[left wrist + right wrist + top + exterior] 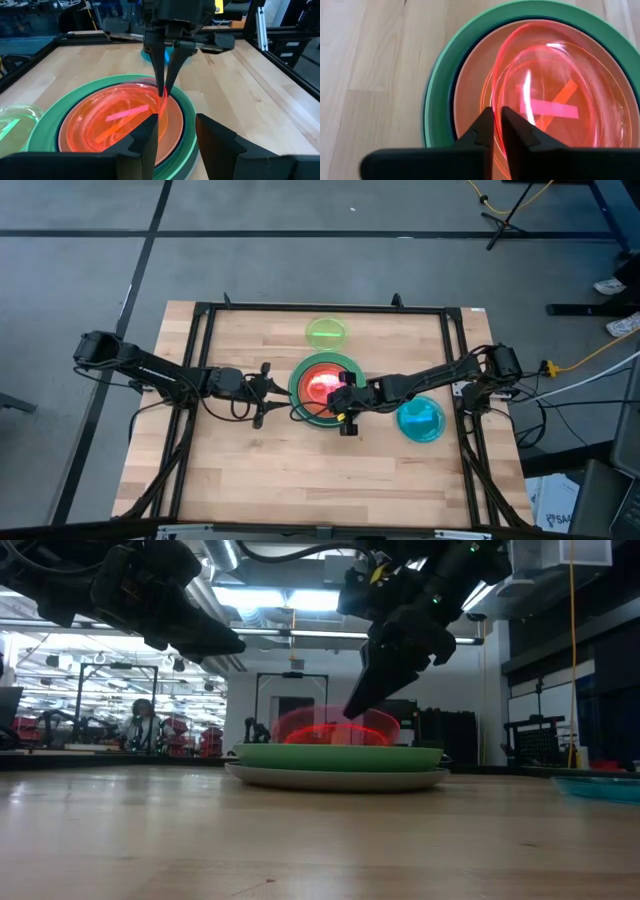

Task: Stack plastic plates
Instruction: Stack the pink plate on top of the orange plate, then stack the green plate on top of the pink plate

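translucent round pink plate [555,95], tool-pinched rim

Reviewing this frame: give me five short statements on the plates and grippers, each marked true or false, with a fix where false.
1. The right gripper pinches the rim of the pink plate over the stack. True.
2. The lime plate is already on the stack. False: it lies alone on the table, beyond the stack.
3. The cyan plate lies apart from the stack, on the right arm's side. True.
4. The left gripper holds a plate. False: it is open and empty, beside the stack.
5. The pink plate lies flat. False: it is tilted, with the gripped edge raised.
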Available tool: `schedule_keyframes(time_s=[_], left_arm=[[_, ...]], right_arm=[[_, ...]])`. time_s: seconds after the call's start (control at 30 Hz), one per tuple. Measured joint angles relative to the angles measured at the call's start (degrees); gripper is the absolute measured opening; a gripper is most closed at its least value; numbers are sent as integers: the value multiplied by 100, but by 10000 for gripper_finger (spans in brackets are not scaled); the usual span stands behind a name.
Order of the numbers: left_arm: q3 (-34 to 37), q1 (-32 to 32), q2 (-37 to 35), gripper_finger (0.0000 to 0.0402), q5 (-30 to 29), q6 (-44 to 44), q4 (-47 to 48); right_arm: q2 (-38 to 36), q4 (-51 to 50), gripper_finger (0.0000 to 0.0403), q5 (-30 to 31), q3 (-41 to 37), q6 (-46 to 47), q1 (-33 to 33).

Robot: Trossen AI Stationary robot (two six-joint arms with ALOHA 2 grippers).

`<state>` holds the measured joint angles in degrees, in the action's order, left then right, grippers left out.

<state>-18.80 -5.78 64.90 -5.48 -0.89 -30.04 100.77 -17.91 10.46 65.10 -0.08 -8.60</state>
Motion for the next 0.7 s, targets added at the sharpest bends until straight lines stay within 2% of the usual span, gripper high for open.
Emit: schedule_keyframes(time_s=[0.37,0.57,0.7], left_arm=[[2,0,0,124,1,0,0],[8,0,-2,124,2,-2,-2],[10,2,-2,124,2,-1,-2]], right_arm=[[-1,-1,112,0,0,-27,0],[-272,-199,124,390,-7,-169,76],[-548,-199,122,659,-7,-164,366]])
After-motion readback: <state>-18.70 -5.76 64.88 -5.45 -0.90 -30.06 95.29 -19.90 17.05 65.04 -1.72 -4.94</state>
